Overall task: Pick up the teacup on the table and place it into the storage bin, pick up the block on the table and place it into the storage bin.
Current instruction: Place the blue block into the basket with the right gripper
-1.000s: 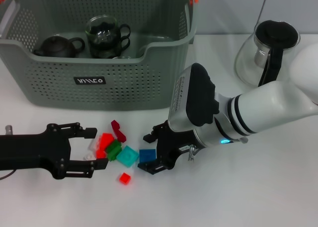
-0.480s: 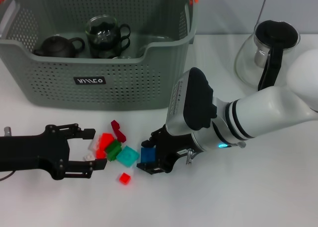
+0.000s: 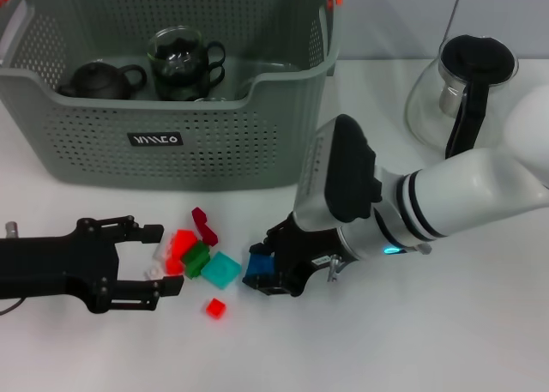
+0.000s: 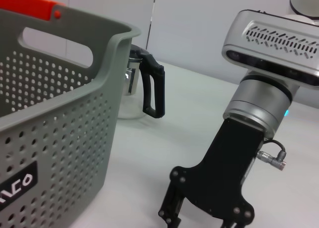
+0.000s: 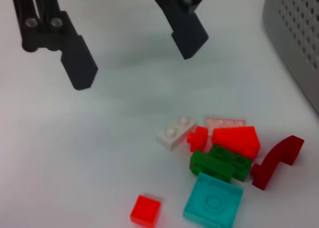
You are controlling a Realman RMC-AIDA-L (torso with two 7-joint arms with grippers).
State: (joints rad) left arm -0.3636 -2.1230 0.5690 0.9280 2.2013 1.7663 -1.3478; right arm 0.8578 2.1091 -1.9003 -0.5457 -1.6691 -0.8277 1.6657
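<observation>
The grey-green storage bin (image 3: 171,152) stands at the back left. Inside it are a dark teapot (image 3: 99,81) and a glass teacup (image 3: 178,57). Loose blocks lie on the table in front of it: red (image 3: 182,241), green (image 3: 196,256), teal (image 3: 221,270), dark red (image 3: 204,226) and a small red one (image 3: 215,307). My right gripper (image 3: 260,270) is shut on a blue block (image 3: 254,264) just right of the pile, low at the table. My left gripper (image 3: 167,259) stands open to the left of the pile. The right wrist view shows the left gripper (image 5: 134,53) spread wide beyond the blocks.
A glass pitcher (image 3: 459,87) with a black lid and handle stands at the back right, and it also shows as the pitcher (image 4: 142,86) past the bin wall (image 4: 55,133). White tabletop stretches along the front and right.
My right gripper's fingers, open around the blue block a second ago, have shut on it, and the block has shifted slightly. The left arm has stayed put.
</observation>
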